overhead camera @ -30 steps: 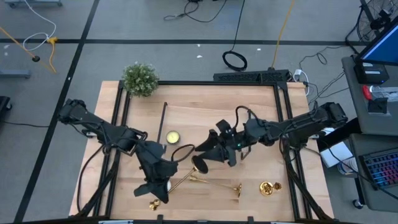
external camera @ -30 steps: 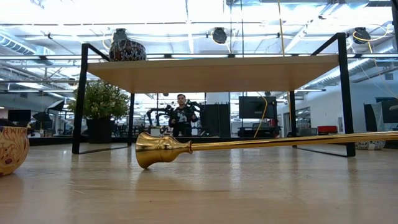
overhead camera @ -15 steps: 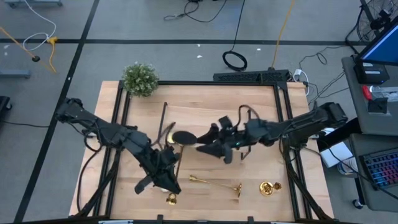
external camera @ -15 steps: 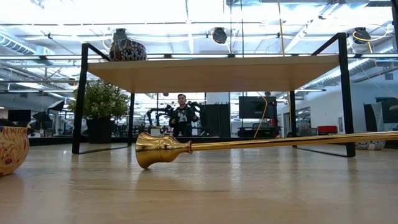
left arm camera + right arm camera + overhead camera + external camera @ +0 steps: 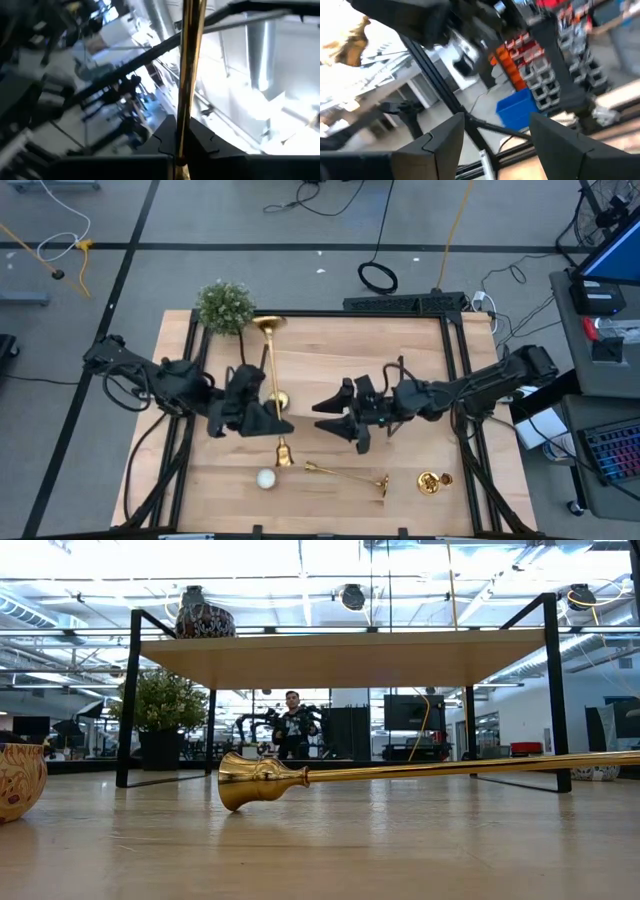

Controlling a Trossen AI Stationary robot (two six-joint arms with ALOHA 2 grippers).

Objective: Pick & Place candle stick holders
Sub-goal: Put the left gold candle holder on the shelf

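You have three gold candle stick holders: one (image 5: 270,370) lifted over the table (image 5: 420,370), one (image 5: 345,473) lying flat, and one (image 5: 433,481) near the right edge (foreshortened from above). There is one white tealight (image 5: 265,477), one potted plant (image 5: 224,306), and two arms.

Robotics lab or workshop. Grey floor with loose cables (image 5: 378,276) at upper centre of the high view, keyboard (image 5: 612,448) and monitor (image 5: 612,255) at right edge. Low view: open hall, ceiling strip lights, a person (image 5: 291,725) standing far behind the wooden table (image 5: 330,840). Right wrist view: blue storage bin (image 5: 520,111).
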